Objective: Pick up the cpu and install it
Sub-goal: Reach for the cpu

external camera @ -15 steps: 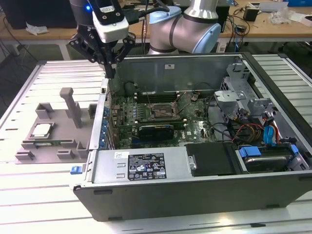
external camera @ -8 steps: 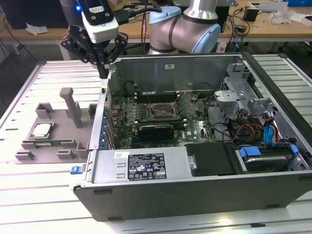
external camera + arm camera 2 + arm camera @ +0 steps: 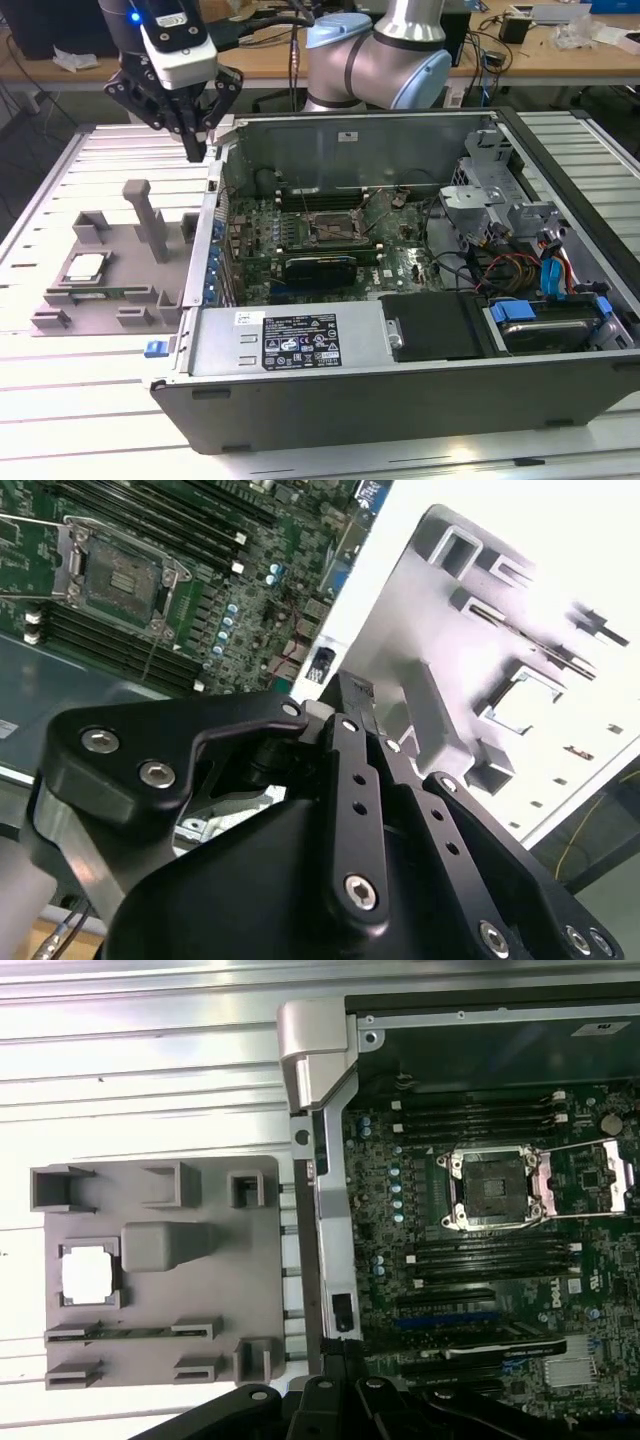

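Silver-topped cpu [image 3: 85, 266] lies in the grey tray [image 3: 122, 272], well below the pincer [image 3: 196, 148], which hangs closed and empty; descending unopened, it could strike the case wall.

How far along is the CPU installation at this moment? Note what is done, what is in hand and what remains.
Done: the motherboard socket stands open and empty, its metal frame swung aside. In hand: nothing; the gripper hangs shut and empty beside the wall of the computer case, near the grey holder. Left: the whole job with the cpu, which lies in the grey holder, not yet picked up or installed.
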